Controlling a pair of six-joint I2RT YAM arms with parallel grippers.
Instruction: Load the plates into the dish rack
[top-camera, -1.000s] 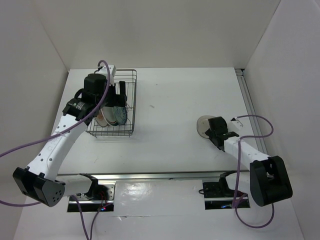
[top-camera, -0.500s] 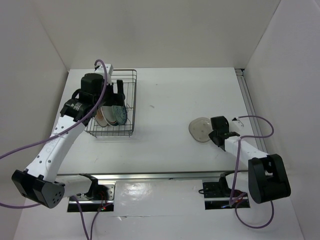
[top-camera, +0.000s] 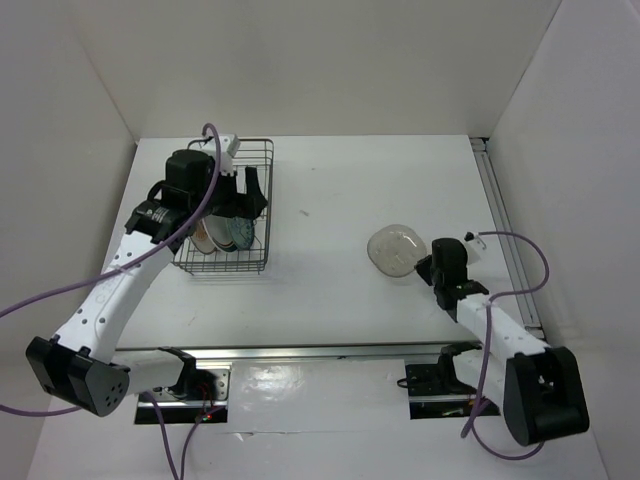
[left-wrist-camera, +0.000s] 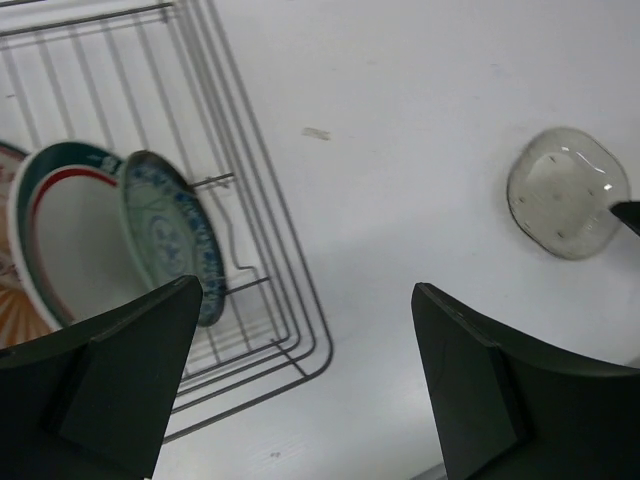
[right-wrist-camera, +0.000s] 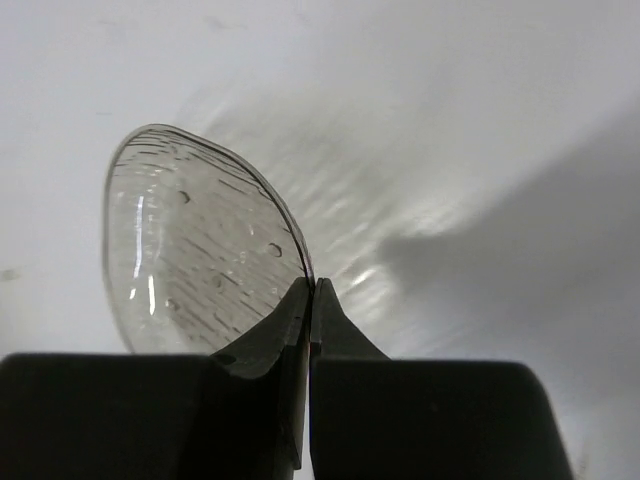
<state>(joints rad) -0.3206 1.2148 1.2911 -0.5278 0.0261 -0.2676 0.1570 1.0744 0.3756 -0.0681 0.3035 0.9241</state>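
My right gripper (right-wrist-camera: 312, 285) is shut on the rim of the translucent grey plate (right-wrist-camera: 195, 250), which is tilted up off the white table (top-camera: 340, 200); in the top view that translucent plate (top-camera: 392, 248) sits just ahead of the right gripper (top-camera: 425, 268). The dark wire dish rack (top-camera: 262, 200) stands at the left. In it a white plate (left-wrist-camera: 60, 240) and a blue-green patterned plate (left-wrist-camera: 172, 230) stand on edge. My left gripper (top-camera: 252, 192) hovers open over the rack's right side, its fingers (left-wrist-camera: 470, 390) wide apart with nothing between them.
A metal rail (top-camera: 505, 230) runs along the table's right edge and white walls close in on both sides. A small speck (left-wrist-camera: 317, 133) lies on the table right of the rack. Purple cables (top-camera: 515, 290) loop off both arms.
My right gripper has closed on the translucent plate's rim and lifted it, carrying it left and a little toward the back. The left gripper has shifted slightly right over the rack.
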